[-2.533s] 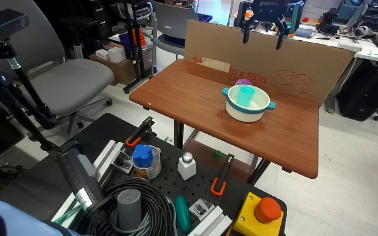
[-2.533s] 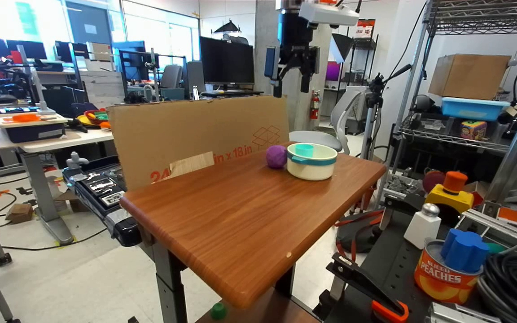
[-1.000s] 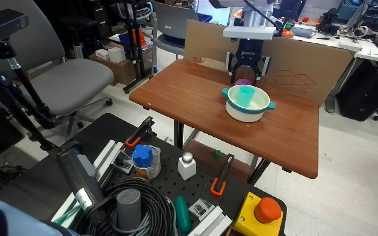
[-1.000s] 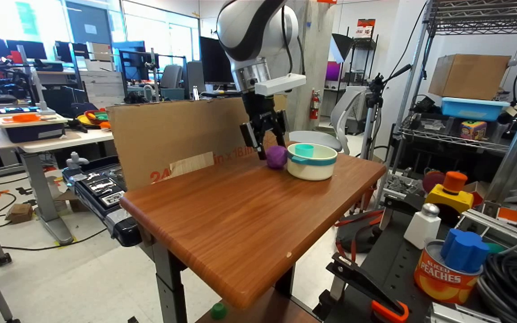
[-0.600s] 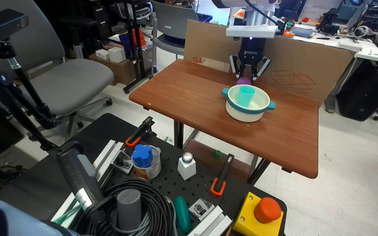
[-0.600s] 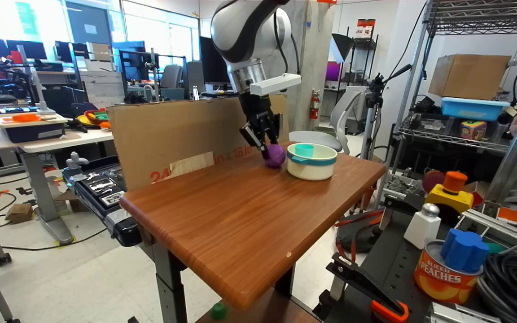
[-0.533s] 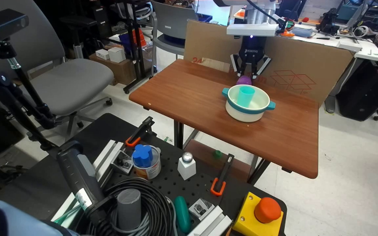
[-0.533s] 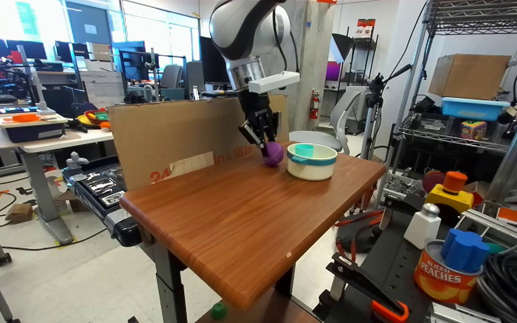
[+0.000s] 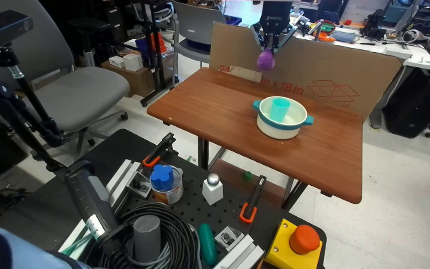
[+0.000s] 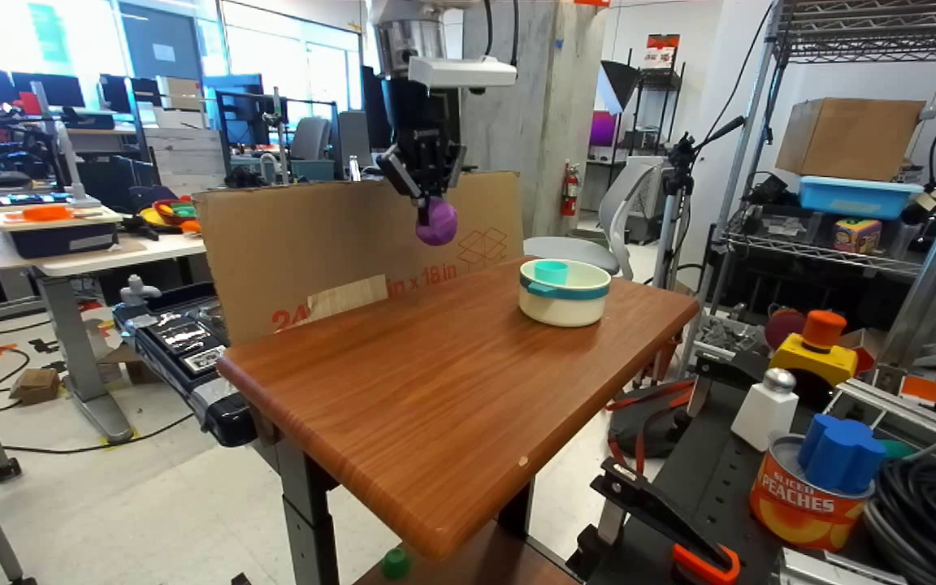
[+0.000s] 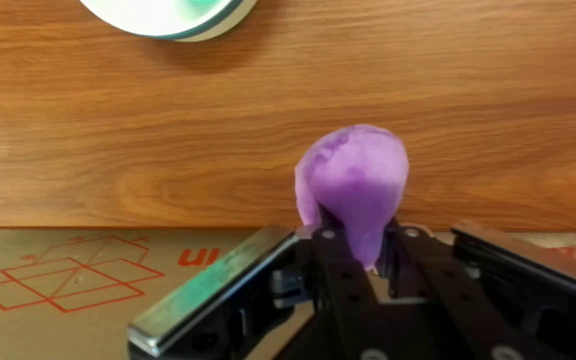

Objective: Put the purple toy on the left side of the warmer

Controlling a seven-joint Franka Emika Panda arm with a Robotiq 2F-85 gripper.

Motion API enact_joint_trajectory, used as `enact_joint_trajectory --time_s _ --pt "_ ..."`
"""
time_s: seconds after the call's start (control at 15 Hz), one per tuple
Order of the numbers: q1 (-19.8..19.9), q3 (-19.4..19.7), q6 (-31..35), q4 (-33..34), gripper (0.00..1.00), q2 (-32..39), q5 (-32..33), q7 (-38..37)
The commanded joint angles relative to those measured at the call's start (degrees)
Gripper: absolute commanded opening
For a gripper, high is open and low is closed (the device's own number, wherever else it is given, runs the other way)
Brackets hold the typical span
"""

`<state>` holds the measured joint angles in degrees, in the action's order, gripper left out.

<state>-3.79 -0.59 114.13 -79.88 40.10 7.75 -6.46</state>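
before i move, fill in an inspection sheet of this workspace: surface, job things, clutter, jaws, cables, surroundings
Surface: brown table, pale spot at one edge
Job's things: purple toy, held off the table; warmer, upright on it, turquoise cup inside
Clutter: peach can, white shaker and clamps on the black pegboard
Jaws: shut on the purple toy
Cables: black cable coiled on the pegboard
Surroundings: cardboard panel along one table edge; grey chair; red button on a yellow box
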Motion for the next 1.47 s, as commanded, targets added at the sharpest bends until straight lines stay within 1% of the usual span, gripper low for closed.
enact_joint_trajectory --time_s 0.0,0.27,0.4,0.67,0.8,0.87,0.93,1.0,1.07,1.27,1.4 --pt "-1.3 -1.9 7.9 -14.1 0.04 -8.6 -1.2 2.2" --pt "-2.9 -3.5 14.7 -26.8 0.04 -12.8 -0.6 3.5" --pt "-3.8 -3.7 17.9 -31.5 0.04 -13.0 0.1 3.5" --pt "-5.8 -3.4 22.4 -36.9 0.04 -11.1 1.3 2.4" --pt "-6.4 -3.1 24.6 -38.2 0.04 -11.4 2.5 2.0" --pt "-6.5 -3.1 24.9 -38.9 0.13 -11.9 2.8 1.8" --pt "-6.7 -2.9 25.8 -39.6 0.43 -12.3 3.4 1.6" --pt "-6.7 -2.7 26.6 -40.6 0.45 -13.2 3.9 1.4" --pt "-6.7 -2.5 27.5 -41.5 0.51 -13.8 4.2 1.2" --pt "-7.0 -1.9 28.8 -44.9 0.74 -16.7 5.6 0.3" --pt "-7.6 -1.6 29.6 -48.1 0.87 -19.6 6.6 -1.4"
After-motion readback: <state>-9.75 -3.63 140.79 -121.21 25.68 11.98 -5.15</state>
